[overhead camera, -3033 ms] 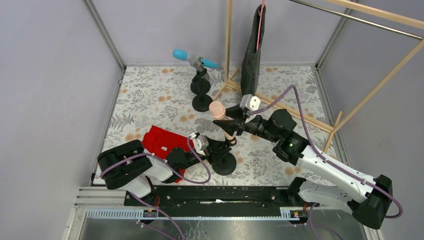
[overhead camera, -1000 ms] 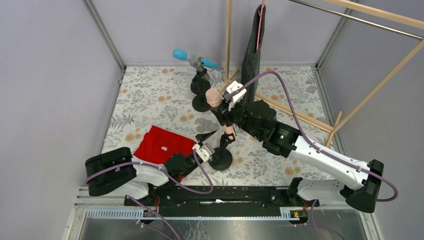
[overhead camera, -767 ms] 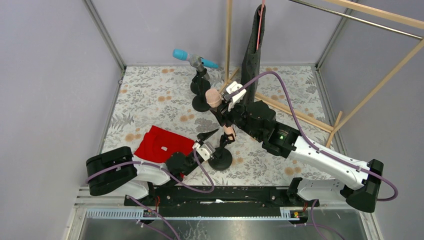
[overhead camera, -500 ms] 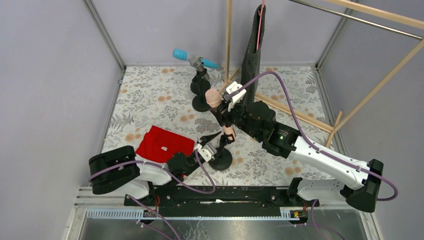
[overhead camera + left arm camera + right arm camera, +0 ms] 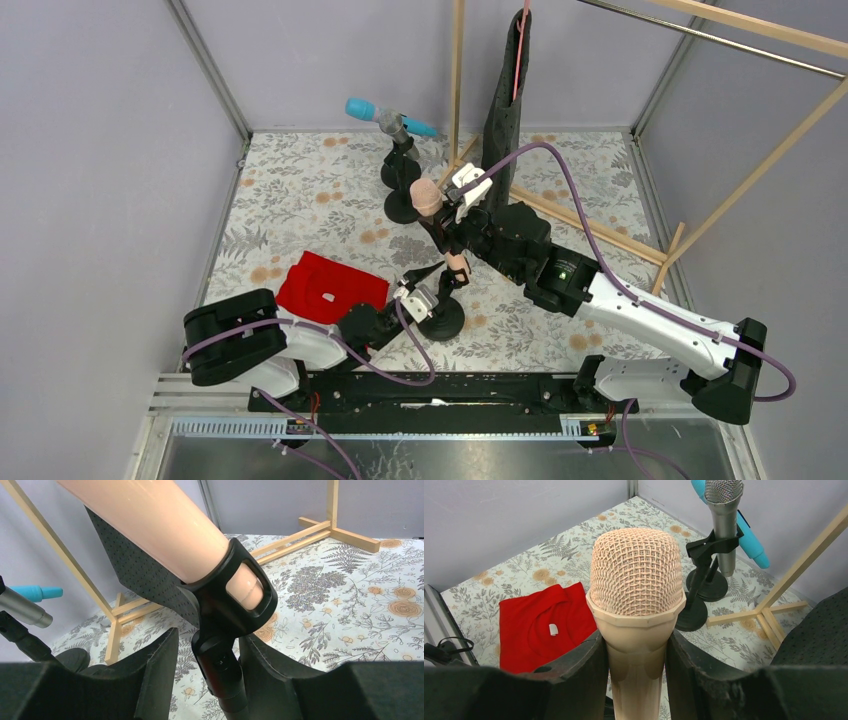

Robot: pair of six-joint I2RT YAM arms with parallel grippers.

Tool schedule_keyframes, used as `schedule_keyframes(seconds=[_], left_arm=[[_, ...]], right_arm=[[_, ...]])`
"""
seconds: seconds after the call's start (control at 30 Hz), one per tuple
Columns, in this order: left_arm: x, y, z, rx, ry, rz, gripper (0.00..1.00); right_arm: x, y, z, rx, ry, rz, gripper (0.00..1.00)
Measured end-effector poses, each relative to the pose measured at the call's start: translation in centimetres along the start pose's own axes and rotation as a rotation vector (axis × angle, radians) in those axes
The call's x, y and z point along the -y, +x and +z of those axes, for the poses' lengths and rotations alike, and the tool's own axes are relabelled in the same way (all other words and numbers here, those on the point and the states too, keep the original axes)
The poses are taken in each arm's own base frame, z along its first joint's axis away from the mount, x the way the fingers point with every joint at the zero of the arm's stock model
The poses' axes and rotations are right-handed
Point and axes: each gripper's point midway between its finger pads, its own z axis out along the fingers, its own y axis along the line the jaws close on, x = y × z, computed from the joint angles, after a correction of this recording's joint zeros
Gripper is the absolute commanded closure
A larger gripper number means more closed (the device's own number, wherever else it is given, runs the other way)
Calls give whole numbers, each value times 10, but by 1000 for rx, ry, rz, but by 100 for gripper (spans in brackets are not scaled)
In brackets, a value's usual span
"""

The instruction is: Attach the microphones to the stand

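Observation:
The peach-pink microphone (image 5: 432,199) stands tilted, its lower end in the black clip of the near stand (image 5: 443,320). My right gripper (image 5: 451,226) is shut on its neck just below the mesh head (image 5: 636,572). My left gripper (image 5: 424,283) is open, its fingers (image 5: 155,672) on either side of the stand's stem under the clip (image 5: 235,610); a gap shows on the left side. The silver-grey microphone (image 5: 723,515) sits tilted in a far stand's clip. The cyan-blue microphone (image 5: 362,108) lies across the stand behind it.
A red cloth (image 5: 330,286) lies left of the near stand. Two far stand bases (image 5: 404,207) stand at the back centre. A wooden rack (image 5: 457,80) with a hanging black garment (image 5: 505,110) is at the back right. Grey walls enclose the floral table.
Three seconds ago the right arm held the microphone a little nearer the front; it has since moved it towards the back. Over the last second my left gripper has crept right, onto the stand's stem.

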Motion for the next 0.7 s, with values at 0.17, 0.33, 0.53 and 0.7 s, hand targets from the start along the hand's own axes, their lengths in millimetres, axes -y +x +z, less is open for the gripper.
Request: schedule_keyframes(seconds=[0.17,0.33,0.53,0.7], left_arm=[[0,-1,1,4,2,8,63],[4,-2,1,5,19,5,90],[6,-2,2,6,27,5,100],[6,-2,2,7,31,5,100]], right_arm=[[0,0,0,0,0,2,100],[0,0,0,-1,1,2,100],[0,1,0,-1,6,2,100],[1,1,-4,21,6,6,100]])
